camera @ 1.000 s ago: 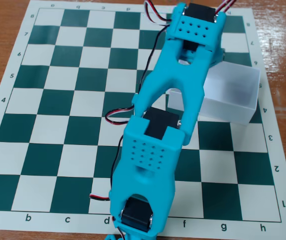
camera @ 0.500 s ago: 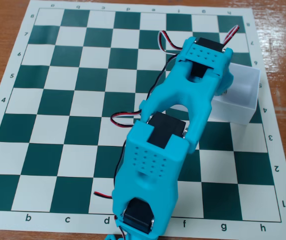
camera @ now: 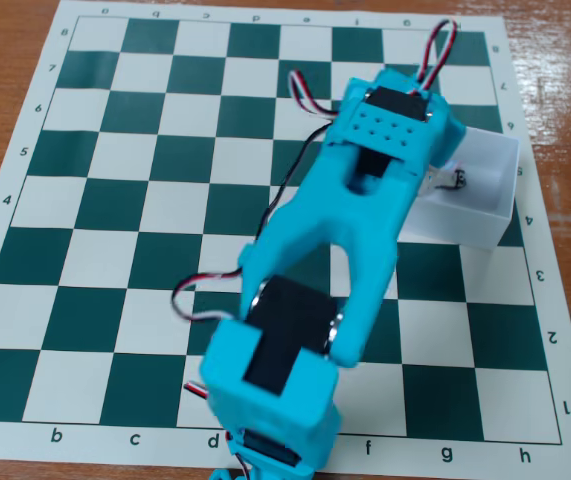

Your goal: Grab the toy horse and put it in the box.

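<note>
The white open box (camera: 485, 195) sits on the right side of the chessboard, around squares g4 to h5. My cyan arm (camera: 365, 200) reaches across the board from the near edge to the box. Its wrist block (camera: 395, 125) covers the box's left end. The gripper (camera: 445, 178) is hidden beneath the arm. A small dark and white thing (camera: 460, 179) lies inside the box, beside the arm. I cannot tell whether it is the toy horse. No horse shows elsewhere on the board.
The green and white chessboard mat (camera: 115, 200) lies on a wooden table (camera: 565, 80). Red, white and black servo cables (camera: 305, 90) loop beside the arm. The arm's base (camera: 275, 400) stands at the board's near edge around d1 to e1.
</note>
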{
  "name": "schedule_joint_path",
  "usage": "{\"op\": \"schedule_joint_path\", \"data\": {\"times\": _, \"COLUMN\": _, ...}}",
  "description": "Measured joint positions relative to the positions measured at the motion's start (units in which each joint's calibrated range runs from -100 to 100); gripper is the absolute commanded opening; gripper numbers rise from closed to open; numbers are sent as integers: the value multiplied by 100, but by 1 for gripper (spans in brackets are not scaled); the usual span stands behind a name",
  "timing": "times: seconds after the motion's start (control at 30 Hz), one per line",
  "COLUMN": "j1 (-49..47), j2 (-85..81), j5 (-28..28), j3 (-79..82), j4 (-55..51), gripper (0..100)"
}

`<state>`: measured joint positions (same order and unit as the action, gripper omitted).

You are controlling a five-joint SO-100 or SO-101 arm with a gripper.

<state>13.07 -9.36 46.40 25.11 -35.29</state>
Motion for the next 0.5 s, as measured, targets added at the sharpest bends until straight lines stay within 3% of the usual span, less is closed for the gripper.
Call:
{"op": "schedule_joint_path", "data": {"times": 0.23, "j1": -702, "j2": -2715, "j5": 5, "j3": 2675, "j4": 552, "gripper": 36}}
{"op": "schedule_joint_path", "data": {"times": 0.5, "j1": -1389, "j2": -5711, "j5": 5, "j3": 5376, "j4": 44, "gripper": 37}}
